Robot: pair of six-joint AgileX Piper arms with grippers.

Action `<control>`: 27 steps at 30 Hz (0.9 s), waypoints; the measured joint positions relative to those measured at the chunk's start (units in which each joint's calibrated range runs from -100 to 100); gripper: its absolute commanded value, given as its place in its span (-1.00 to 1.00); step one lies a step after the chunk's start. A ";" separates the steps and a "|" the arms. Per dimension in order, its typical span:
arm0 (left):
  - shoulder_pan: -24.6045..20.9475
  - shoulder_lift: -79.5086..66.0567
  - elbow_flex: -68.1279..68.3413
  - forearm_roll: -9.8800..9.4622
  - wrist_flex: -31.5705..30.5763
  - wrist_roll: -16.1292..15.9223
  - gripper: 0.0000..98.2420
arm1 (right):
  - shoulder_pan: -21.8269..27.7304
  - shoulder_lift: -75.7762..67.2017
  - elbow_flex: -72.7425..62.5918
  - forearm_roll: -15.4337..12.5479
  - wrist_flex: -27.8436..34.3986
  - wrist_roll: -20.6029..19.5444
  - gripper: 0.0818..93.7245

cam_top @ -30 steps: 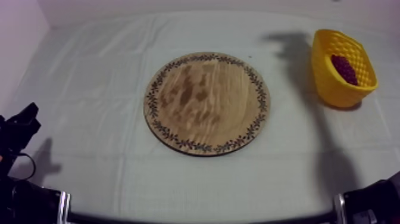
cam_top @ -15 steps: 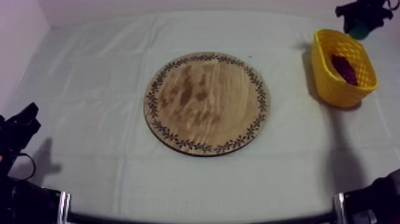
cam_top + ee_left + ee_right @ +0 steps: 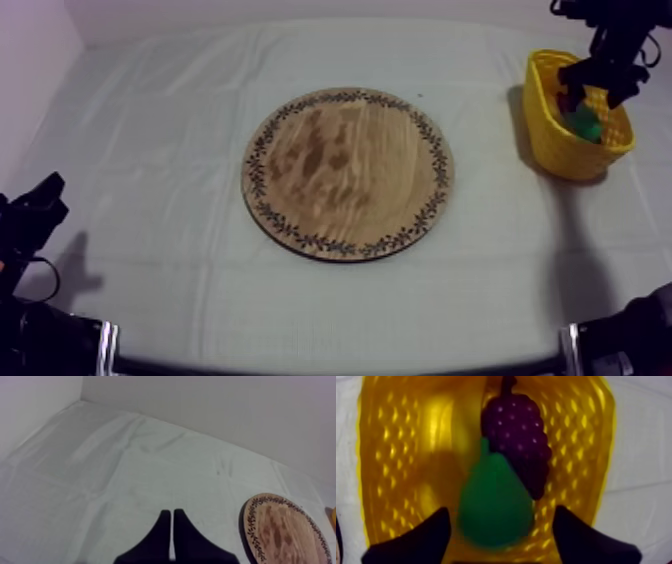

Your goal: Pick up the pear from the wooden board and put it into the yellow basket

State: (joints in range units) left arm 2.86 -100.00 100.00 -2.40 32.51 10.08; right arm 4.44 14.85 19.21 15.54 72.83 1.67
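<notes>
Overhead slant on whole table (image 3: 150,150); left wrist low, sharing the board (image 3: 285,531); right wrist close above basket (image 3: 401,451).

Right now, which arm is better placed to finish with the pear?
Right. The right gripper hangs over the yellow basket, fingers open either side of the pear lying inside beside the grapes. The left gripper, shut, sits low on the other side of the wooden board.

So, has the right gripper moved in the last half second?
Yes. In the top view the right gripper has come from beyond the far rim of the yellow basket to over it, jaws open beside the pear.
</notes>
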 measured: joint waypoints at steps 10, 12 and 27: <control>0.00 0.00 0.00 0.00 0.00 0.00 -1.00 | 1.18 -4.26 0.35 -1.10 -5.43 0.94 0.28; 0.00 0.00 0.00 0.00 0.00 0.00 -1.00 | 1.42 -6.48 1.30 -1.38 -7.68 1.00 0.25; 0.00 0.00 0.00 0.00 0.00 0.00 -1.00 | 0.35 -32.78 24.15 -0.94 -34.60 1.19 0.19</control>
State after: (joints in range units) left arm 2.86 -100.00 100.00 -2.40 32.51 10.08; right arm 4.80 -17.92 43.36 14.61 38.24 2.86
